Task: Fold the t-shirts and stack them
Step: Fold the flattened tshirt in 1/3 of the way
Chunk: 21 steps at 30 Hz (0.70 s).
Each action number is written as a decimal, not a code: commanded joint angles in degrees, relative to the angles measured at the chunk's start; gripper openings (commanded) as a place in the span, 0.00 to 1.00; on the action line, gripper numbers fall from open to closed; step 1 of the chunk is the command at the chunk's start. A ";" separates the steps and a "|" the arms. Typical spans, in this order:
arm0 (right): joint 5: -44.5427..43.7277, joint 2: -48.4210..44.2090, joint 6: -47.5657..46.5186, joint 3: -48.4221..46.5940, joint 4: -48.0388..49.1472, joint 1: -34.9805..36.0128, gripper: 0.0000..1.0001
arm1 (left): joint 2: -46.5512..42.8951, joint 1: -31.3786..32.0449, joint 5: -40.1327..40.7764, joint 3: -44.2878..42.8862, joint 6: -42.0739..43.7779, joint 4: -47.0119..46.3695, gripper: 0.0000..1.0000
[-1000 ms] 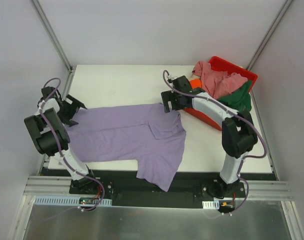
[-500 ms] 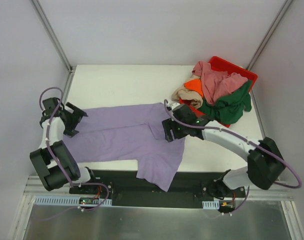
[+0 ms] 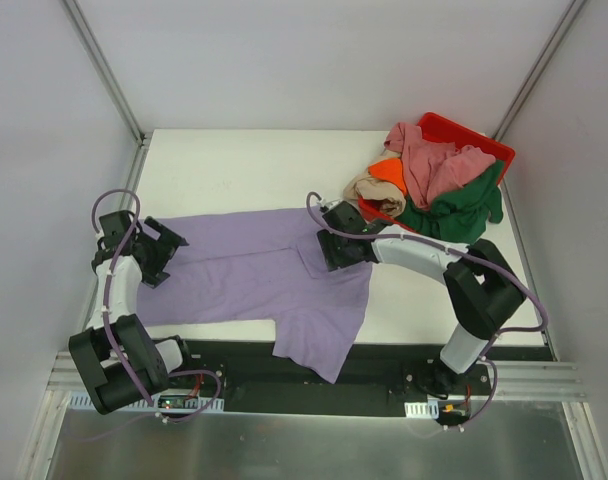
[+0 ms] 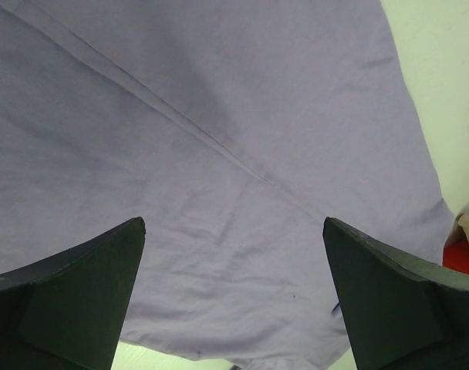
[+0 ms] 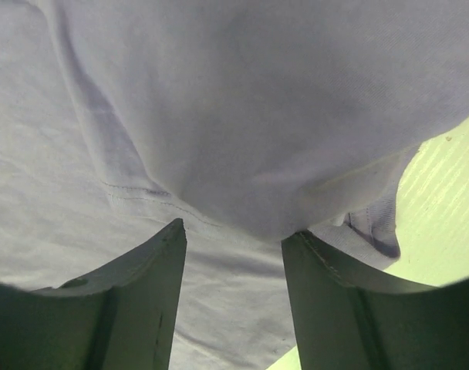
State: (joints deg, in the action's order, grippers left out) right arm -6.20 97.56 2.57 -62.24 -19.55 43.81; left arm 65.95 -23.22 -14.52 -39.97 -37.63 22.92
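One lavender t-shirt [image 3: 254,265] fold bulges inside the right pincer [image 5: 233,230].

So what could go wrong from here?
The lavender shirt hangs partly over the near edge of the table; a pull could drag it off. The right pincer straddles a raised fold and may catch extra layers. The left pincer is wide open, gripping nothing, so cloth could slide.

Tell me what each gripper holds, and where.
Left gripper holds nothing. Right gripper straddles a raised fold of the lavender t-shirt; it does not grip it.
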 commanded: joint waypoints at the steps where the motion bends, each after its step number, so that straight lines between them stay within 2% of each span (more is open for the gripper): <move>1: -3.38 0.79 1.83 -2.10 -0.13 0.40 0.52 | -0.48 0.19 -1.03 -0.64 -0.61 -0.50 0.99; 8: -4.18 0.97 3.23 -1.48 -3.03 1.10 0.44 | -1.00 0.20 -0.50 -0.99 -0.69 -0.50 0.99; 14: -3.47 0.79 3.94 -1.22 -2.60 2.15 0.42 | -1.00 0.20 -0.59 -1.17 -0.69 -0.50 0.99; 21: -4.88 2.02 4.11 -2.71 -3.39 2.24 0.24 | -1.09 0.20 -0.59 -1.52 -0.52 -0.50 0.99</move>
State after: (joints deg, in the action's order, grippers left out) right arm -9.43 99.07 5.78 -62.48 -21.47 45.80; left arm 65.98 -23.22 -14.72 -39.97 -37.95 22.87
